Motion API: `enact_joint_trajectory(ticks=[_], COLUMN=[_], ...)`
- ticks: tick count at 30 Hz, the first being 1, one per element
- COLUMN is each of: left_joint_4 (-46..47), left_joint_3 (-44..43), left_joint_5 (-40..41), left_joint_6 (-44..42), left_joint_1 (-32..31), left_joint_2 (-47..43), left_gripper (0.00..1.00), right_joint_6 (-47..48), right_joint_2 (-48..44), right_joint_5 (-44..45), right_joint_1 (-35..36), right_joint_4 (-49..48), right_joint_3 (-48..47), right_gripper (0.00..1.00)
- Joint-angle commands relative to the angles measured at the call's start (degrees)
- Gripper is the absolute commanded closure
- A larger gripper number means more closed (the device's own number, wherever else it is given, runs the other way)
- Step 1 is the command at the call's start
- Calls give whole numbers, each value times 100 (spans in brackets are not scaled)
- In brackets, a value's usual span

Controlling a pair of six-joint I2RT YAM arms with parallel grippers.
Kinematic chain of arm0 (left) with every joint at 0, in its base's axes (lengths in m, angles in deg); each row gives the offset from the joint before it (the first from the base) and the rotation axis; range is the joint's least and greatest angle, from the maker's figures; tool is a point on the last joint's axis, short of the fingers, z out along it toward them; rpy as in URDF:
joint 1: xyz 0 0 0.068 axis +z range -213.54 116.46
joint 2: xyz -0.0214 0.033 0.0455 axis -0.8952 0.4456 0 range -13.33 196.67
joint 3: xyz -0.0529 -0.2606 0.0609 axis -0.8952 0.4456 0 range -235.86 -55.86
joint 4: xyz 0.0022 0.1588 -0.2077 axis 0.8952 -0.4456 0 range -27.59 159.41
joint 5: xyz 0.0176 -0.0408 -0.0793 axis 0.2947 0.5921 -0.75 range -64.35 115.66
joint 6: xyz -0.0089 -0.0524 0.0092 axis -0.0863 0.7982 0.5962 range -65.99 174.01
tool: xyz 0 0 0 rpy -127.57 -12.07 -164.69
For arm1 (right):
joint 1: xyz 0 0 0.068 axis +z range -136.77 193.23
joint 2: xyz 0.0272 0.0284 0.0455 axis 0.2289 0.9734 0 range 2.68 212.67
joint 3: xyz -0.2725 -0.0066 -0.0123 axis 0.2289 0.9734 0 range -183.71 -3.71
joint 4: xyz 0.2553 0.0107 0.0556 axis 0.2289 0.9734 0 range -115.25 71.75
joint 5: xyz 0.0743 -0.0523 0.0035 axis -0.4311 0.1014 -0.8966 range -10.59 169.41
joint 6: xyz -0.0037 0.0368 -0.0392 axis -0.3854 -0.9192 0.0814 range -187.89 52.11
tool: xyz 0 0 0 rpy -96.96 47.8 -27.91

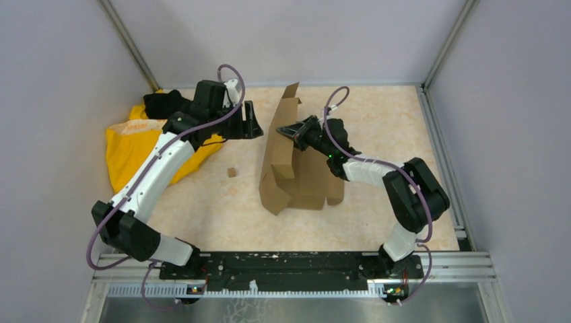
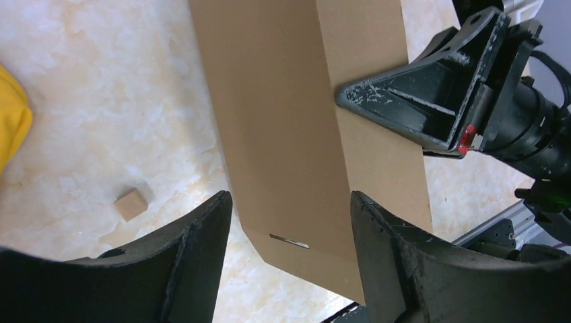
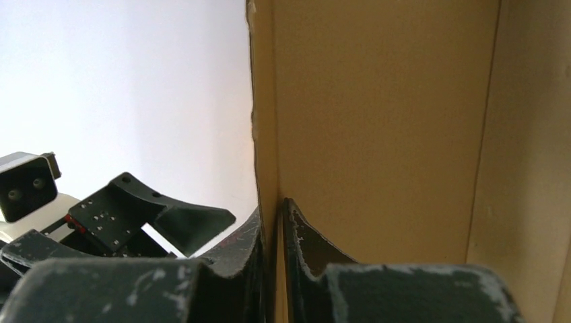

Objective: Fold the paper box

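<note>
From above, the paper box point(image 1: 296, 176) sits right of centre on the beige marbled table point(image 1: 202, 208). It is half folded: brown flaps lie flat in a low stack, and one long panel stands up along their left side, running away from the arms. The right gripper point(image 1: 283, 130) reaches in from the right and meets that upright panel near its top edge. The left gripper point(image 1: 254, 122) hangs just beside the panel's other face, apart from it. Off to the left lies a crumpled yellow cloth point(image 1: 131, 151), and between it and the box a tiny cardboard scrap point(image 1: 232, 172) sits alone on the table. The overhead view cannot tell how the right gripper's fingers point(image 3: 303, 242) stand, but its own wrist camera does. The two dark fingers are pressed nearly together with the thin cardboard edge caught between them, so the gripper is pinching the panel. That camera also catches the left gripper past the panel's edge, against the pale wall point(image 3: 121, 81). The left wrist camera shows what neither other view does. Its own jaws are spread wide with nothing in them, and the panel's face fills the gap beyond. A small slot point(image 2: 289, 240) is cut near the panel's lower corner, and the right gripper's scuffed fingertip lies on the cardboard. Every face of the box that shows is plain brown.
</note>
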Motion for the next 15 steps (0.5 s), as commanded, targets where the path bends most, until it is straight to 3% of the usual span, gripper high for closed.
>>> enact_joint_trajectory(ticks=[1,15], left_joint_4=[377,981], left_joint_3=[289,860], left_joint_5=[-250,-188], left_joint_6=[28,-70], left_joint_1=[27,34], left_joint_2=[-153,20], left_gripper=[29,31], right_joint_6=[170,539], right_joint_2=[189,432], right_joint_5=[-233,-538], right_joint_1=[-40,-33], right_joint_4=[-330,-118], right_joint_3=[-463,-742], right_gripper=[86,69])
